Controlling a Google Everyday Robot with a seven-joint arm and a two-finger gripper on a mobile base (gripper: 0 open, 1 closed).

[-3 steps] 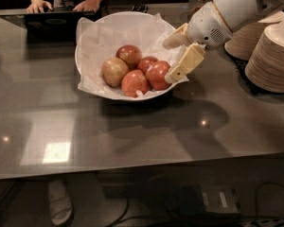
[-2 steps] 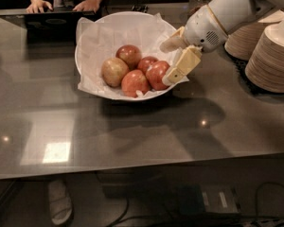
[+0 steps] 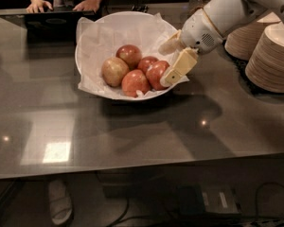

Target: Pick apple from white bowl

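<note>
Gripper (image 3: pixel 165 64) has edged deeper into bowl (image 3: pixel 92 30) by the worktop's (image 3: pixel 132 131) far edge. Fingers (image 3: pixel 179 69) gape wide, empty, straddling apple (image 3: pixel 155 74).

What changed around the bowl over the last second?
The gripper eased slightly down and left, further in over the right rim of the white bowl toward the apple. Its fingers are open either side of that apple, and nothing has been taken hold of or let go. All five apples, the bowl and the stacked paper bowls stayed where they were.
</note>
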